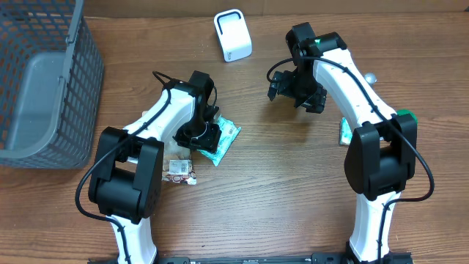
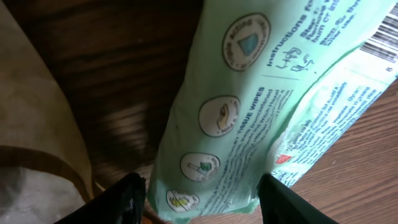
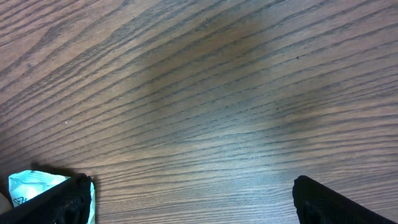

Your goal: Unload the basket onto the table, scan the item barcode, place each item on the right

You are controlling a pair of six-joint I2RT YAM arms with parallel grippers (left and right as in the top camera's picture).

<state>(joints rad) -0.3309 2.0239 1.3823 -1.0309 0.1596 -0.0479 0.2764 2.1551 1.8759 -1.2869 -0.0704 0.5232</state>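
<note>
Left of centre on the wooden table (image 1: 278,198), my left gripper (image 1: 205,137) is closing on one end of the green tissue wipes packet (image 1: 227,138). Its barcode (image 2: 380,38) shows at the upper right of the left wrist view. My right gripper (image 1: 297,94) hangs with fingers spread wide above the table, right of centre.

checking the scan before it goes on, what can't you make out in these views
Barcode on the wipes pack: left wrist view, cut off by the right edge; print blurred.
Left gripper: whether it grips the pack; left wrist view, finger contact lost at the bottom edge.
Green item: overhead, mostly under the right arm.
Small packet: overhead, label too small.
</note>
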